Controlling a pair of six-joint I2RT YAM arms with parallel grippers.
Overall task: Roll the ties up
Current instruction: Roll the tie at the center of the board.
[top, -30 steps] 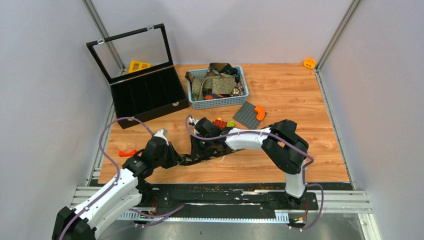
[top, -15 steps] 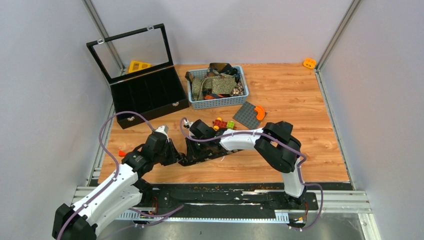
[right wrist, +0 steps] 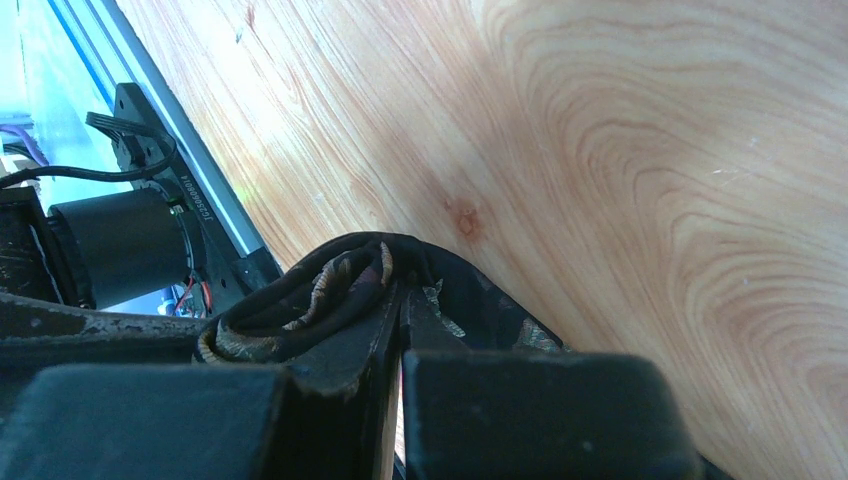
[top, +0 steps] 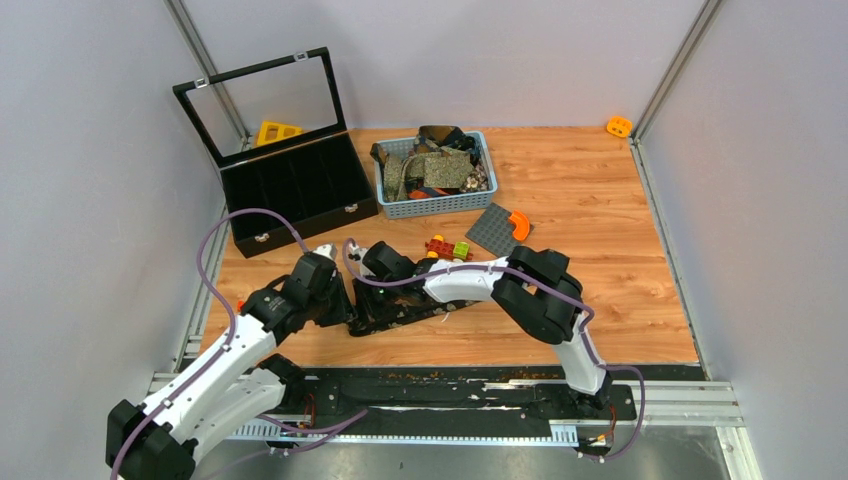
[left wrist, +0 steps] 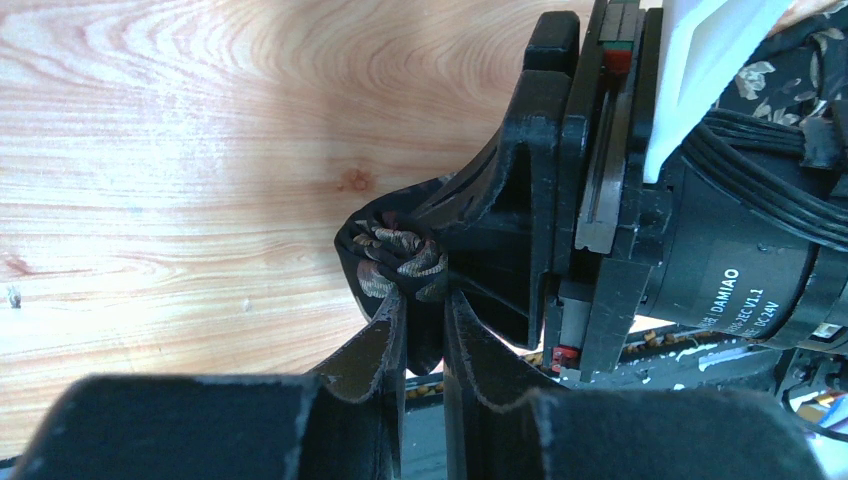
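1. The left gripper has its jaws nearly closed, pinching the coiled end of the black floral-print fabric tie. The right gripper is clamped shut on the same tie.
2. The tie lies toward the wooden worktop's near-left edge.
3. Risk: if either grip loosens, the coil could unwind.

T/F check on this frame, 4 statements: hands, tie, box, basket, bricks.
1. The left hand and right hand both pinch the dark floral tie. True.
2. The lid of the black display box is shut. False: it stands open.
3. The basket holds more ties. True.
4. The orange arch brick lies in the basket. False: it sits at a corner of the grey studded plate.
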